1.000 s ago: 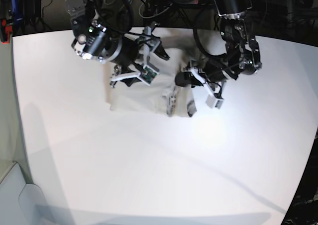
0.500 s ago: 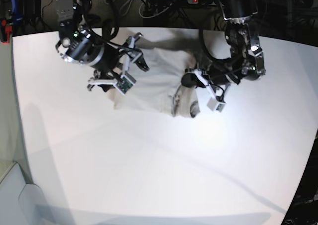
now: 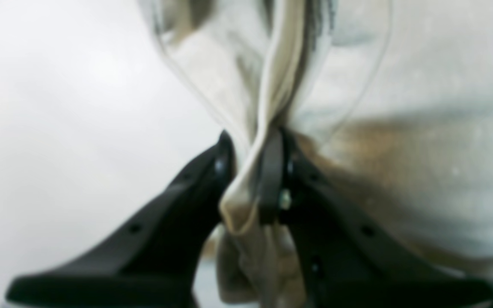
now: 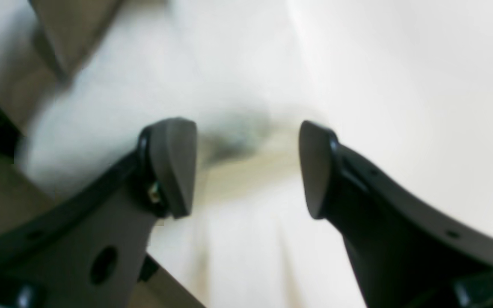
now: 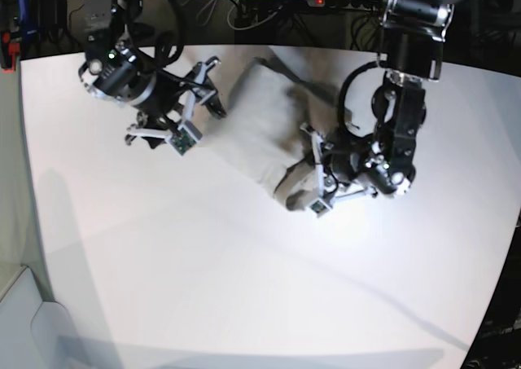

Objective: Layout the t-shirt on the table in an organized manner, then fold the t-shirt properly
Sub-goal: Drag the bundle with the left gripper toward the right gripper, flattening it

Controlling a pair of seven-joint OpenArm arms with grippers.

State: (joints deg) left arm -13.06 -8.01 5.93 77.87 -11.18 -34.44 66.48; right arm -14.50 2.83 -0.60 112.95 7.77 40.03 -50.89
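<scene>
Left gripper (image 3: 246,171), left wrist view: the two black fingers (image 3: 272,171) are pinched together on a bunched fold of the shirt (image 3: 400,107). The fold stands up between the fingertips and a crumpled tail of cloth hangs below them, toward the wrist. Beyond the fingertips the fold fans out; to their right the cloth spreads into a broad, smoother panel, and to their left lies bare white surface (image 3: 58,107). The view is soft in focus.

Right gripper (image 4: 246,167), right wrist view: the fingers (image 4: 173,162) stand wide apart with nothing between them. Past the gap lies pale, blurred cloth with a darker crease; whether it touches the fingertips cannot be told.

Base view: the shirt (image 5: 260,125) lies as a bunched, slanted mass on the surface (image 5: 244,287), between the two arms. The left gripper (image 5: 313,182) meets the end of the cloth nearer the camera, where a small lump gathers at its fingertips. The right gripper (image 5: 203,88) hangs just beside the opposite side of the cloth, jaws spread; contact cannot be told.
</scene>
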